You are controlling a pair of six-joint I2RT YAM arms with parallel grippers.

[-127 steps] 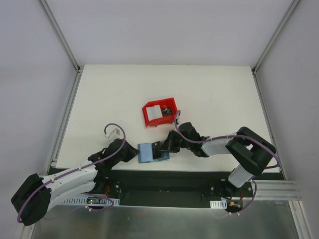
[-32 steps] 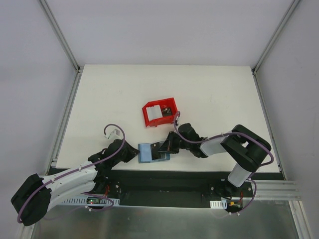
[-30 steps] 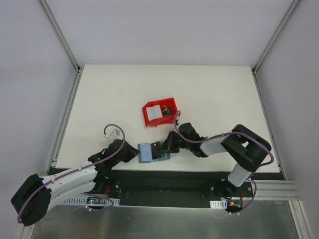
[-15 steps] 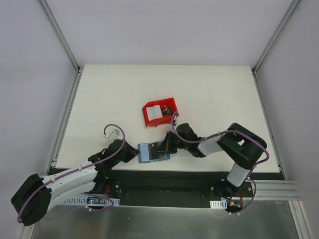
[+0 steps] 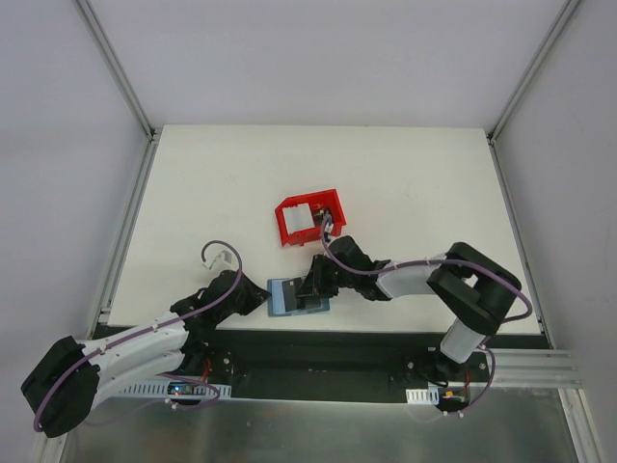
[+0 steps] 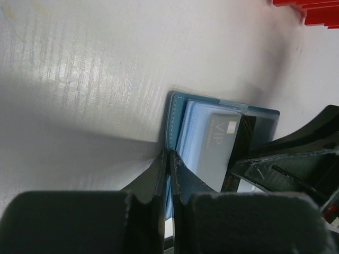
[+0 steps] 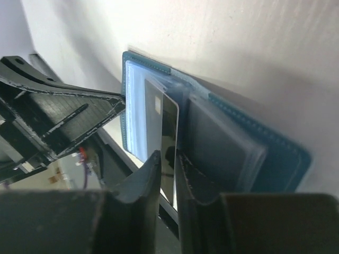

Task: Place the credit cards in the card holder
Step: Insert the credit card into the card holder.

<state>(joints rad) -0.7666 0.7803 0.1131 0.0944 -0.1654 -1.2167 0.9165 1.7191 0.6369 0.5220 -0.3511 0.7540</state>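
left gripper point(image 5: 262, 298) pinching card holder point(image 5: 282, 296) edge, arm lying low from lower left | right gripper point(image 7: 168, 154) reaching in from right, elbow folded; I'm seeing jaws narrow around credit card point(image 7: 169, 119), grip unclear

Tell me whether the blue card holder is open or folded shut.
Open. The card holder lies spread on the table, its clear inner pockets facing up, with a grey card against them.

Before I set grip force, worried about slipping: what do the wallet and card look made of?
The wallet: likely leather or faux leather, matte teal, stitched edge; pockets clear soft plastic. The card: probably rigid plastic, glossy, mirrors its surroundings.
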